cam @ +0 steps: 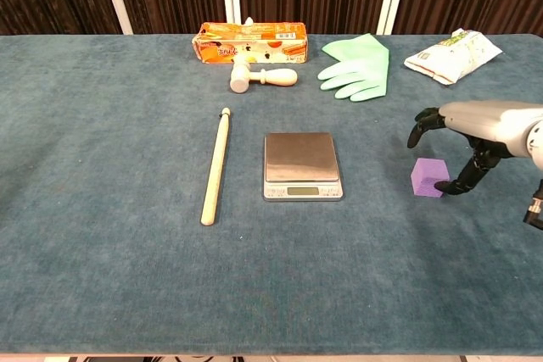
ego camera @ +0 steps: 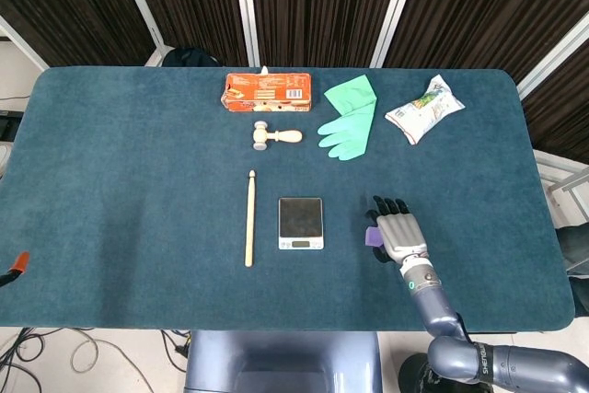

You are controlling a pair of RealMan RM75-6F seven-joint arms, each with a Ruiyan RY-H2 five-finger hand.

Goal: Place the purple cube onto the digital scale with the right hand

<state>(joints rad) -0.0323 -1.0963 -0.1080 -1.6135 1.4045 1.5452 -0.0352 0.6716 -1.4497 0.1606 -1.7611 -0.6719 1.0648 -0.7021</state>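
One purple cube [cam: 428, 177], one digital scale [cam: 302, 165], one stick [cam: 215, 166], one mallet [cam: 262, 77], one orange box [cam: 251, 43], one snack bag [cam: 451, 54], one green glove [cam: 358, 66].

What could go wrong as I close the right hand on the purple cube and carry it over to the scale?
1. The right hand is beside the purple cube with only one dark fingertip at its side; closing now may nudge it across the cloth instead of gripping it.
2. The head view shows most of the cube beside the hand, but judge the grip from the chest view.
3. The digital scale has a small platform; a release too close to its edge could tip the cube off.
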